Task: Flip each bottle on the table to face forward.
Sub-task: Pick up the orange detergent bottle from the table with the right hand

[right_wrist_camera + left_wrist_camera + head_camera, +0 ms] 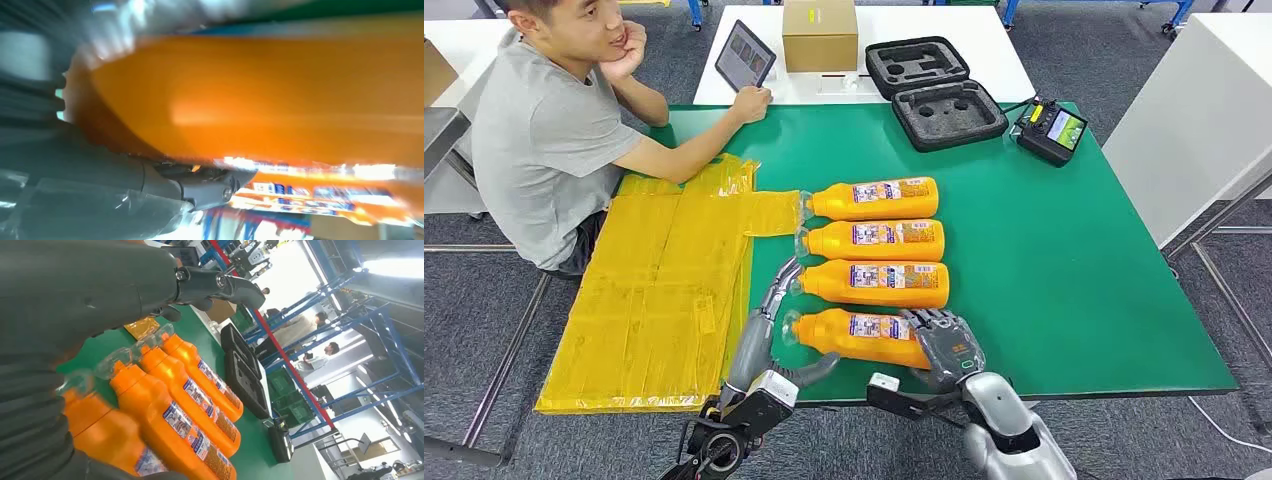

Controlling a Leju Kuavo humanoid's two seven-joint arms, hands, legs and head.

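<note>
At the near table edge, the right hand (946,347) grips the base end of the nearest bottle (864,338), which lies on its side on the green table (1064,270). The left hand (776,292) hovers at the bottle necks, fingers extended, holding nothing. Three more bottles (874,240) lie in a row beyond. Farther off, a person (554,130) sits beside yellow bags (664,290).
</note>
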